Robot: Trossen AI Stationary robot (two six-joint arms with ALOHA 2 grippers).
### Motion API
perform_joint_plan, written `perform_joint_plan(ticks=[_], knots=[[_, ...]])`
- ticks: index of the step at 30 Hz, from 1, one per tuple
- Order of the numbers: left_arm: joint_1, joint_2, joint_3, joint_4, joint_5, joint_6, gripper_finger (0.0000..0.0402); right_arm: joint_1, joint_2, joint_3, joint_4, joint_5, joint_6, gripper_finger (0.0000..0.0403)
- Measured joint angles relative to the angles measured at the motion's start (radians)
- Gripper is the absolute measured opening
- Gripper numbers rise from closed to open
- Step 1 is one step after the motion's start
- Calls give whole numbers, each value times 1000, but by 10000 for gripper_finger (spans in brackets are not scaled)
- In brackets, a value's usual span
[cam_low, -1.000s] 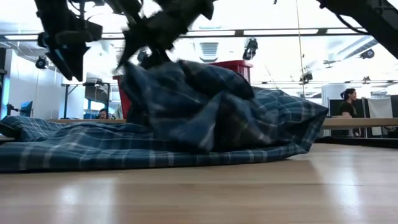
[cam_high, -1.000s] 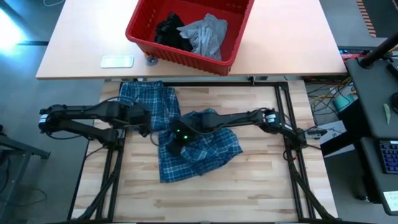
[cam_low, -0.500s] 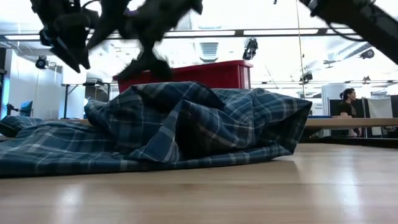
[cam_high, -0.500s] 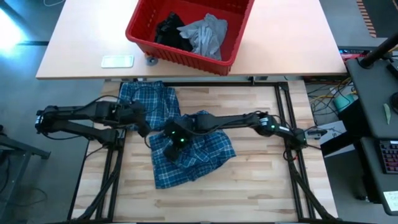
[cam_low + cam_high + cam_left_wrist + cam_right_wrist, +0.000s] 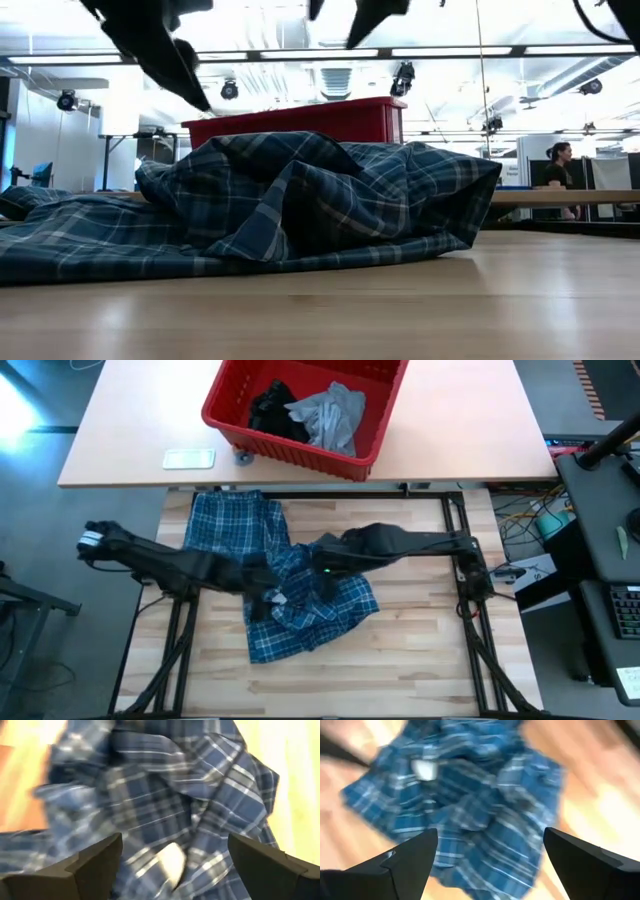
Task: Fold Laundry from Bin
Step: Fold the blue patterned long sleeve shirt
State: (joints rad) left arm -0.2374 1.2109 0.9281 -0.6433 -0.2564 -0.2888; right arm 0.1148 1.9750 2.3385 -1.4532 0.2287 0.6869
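Now | both pincers spread, empty, over plaid shirt (image 5: pixel 300 600) | shirt crumpled on table

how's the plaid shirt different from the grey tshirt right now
The plaid shirt lies on the wooden table, out of the bin; the grey T-shirt is in the red bin beside a black garment. The plaid shirt is blue-and-white checked, the grey T-shirt plain. The plaid shirt spreads wider; the grey T-shirt is bunched small. Both are crumpled and unfolded.
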Motion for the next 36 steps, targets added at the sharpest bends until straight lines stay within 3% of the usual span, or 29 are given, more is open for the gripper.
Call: perform_joint_plan(ticks=[5,7,18,21,25,27,36], knots=[[-3,143,2,163,146,8,321,42,-89,-10,-76,96,65,357],[-4,198,11,198,151,25,309,51,-111,-19,-90,136,72,357],[5,512,153,185,200,22,267,115,-200,-162,-118,157,88,357],[2,553,235,115,242,6,218,143,-232,-224,-117,153,107,357],[-28,567,314,-14,251,-5,68,168,-301,-323,-117,154,134,357],[-34,556,322,-59,254,-26,20,174,-336,-377,-114,157,156,357],[-57,318,282,-252,260,-127,1,177,-495,-663,67,148,236,357]])
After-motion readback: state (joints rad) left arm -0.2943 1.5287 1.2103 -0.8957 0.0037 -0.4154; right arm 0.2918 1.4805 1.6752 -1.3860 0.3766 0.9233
